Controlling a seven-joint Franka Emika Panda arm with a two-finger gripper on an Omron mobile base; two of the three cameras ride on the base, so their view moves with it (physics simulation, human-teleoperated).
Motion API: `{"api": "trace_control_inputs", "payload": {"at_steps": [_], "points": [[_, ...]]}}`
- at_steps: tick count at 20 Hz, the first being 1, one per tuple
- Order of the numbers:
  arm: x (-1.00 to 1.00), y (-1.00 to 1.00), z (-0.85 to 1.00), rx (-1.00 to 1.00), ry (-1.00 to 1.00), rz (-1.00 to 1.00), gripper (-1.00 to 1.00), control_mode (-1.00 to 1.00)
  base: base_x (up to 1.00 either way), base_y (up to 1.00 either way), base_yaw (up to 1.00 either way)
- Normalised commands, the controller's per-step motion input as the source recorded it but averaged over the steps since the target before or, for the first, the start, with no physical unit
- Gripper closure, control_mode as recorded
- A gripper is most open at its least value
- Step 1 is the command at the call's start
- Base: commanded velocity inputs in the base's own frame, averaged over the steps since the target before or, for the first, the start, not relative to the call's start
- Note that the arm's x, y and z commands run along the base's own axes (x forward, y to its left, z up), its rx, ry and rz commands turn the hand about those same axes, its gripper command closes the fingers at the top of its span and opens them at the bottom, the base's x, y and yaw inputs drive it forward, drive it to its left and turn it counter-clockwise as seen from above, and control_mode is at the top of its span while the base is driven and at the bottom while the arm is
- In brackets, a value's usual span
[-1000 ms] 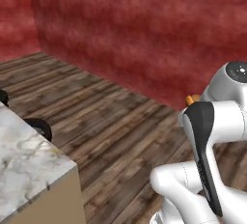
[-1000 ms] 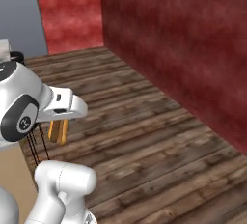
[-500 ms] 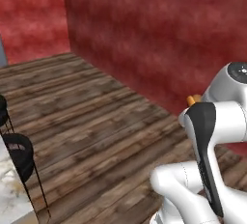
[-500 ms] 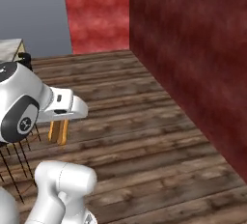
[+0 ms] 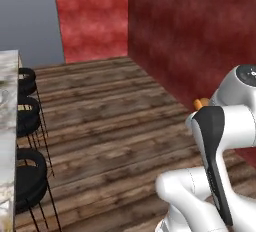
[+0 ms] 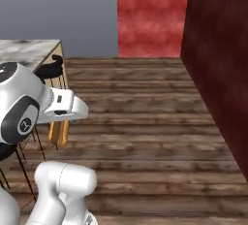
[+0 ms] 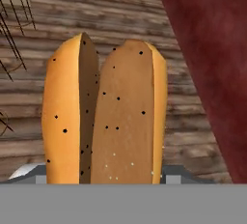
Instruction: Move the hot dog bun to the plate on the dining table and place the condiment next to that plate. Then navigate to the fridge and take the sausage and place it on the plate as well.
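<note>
In the hand view, close before the camera: 1 hot dog bun [image 7: 103,117], standing on end along the gripper's line, rounded end uppermost. It is split lengthwise into 2 halves that meet near the base and part slightly toward the top. The left half is bright orange on its outer crust, with a darker brown cut face turned inward; the right half shows a broad brown face with a thin orange edge down its right side. Small black specks dot both halves, and a few pale flecks sit low on the right half. Its lower end drops out of sight at the bottom of the view, where the fingertips would be.

In the right base view, the bun [image 6: 59,133] hangs below the white hand as 2 orange-brown strips side by side, clear of the floor. The gripper [image 6: 60,123] is clamped on the bun, its fingers hidden behind the hand's white shell. In the left base view, a small orange tip of the bun [image 5: 199,104] peeps out beside the arm's upper joint.

Surroundings: wooden plank floor [image 6: 145,122]; dark red wall [image 5: 190,36] meeting a brighter red wall [image 6: 150,15] at a corner. The dining table [image 5: 7,126] shows as a strip of veined marble at the left edge, with 3 black stools [image 5: 29,176] on thin wire legs in a row beside it. The bun is well apart from the table.
</note>
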Motion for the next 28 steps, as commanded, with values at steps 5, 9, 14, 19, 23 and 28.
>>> {"api": "trace_control_inputs", "payload": {"at_steps": [5,9,14,19,23,28], "points": [[0.0,0.0,0.0,0.0,0.0,0.0,1.0,1.0,1.0,-0.21,0.56],[0.0,0.0,0.0,0.0,0.0,0.0,1.0,1.0,1.0,-0.23,0.58],[0.0,0.0,0.0,0.0,0.0,0.0,1.0,1.0,0.97,-0.5,0.5],[0.0,0.0,0.0,0.0,0.0,0.0,1.0,1.0,0.95,-0.48,0.5],[0.0,0.0,0.0,0.0,0.0,0.0,1.0,1.0,0.93,-0.45,0.53],[0.0,0.0,0.0,0.0,0.0,0.0,1.0,1.0,0.93,-0.25,0.58]]}}
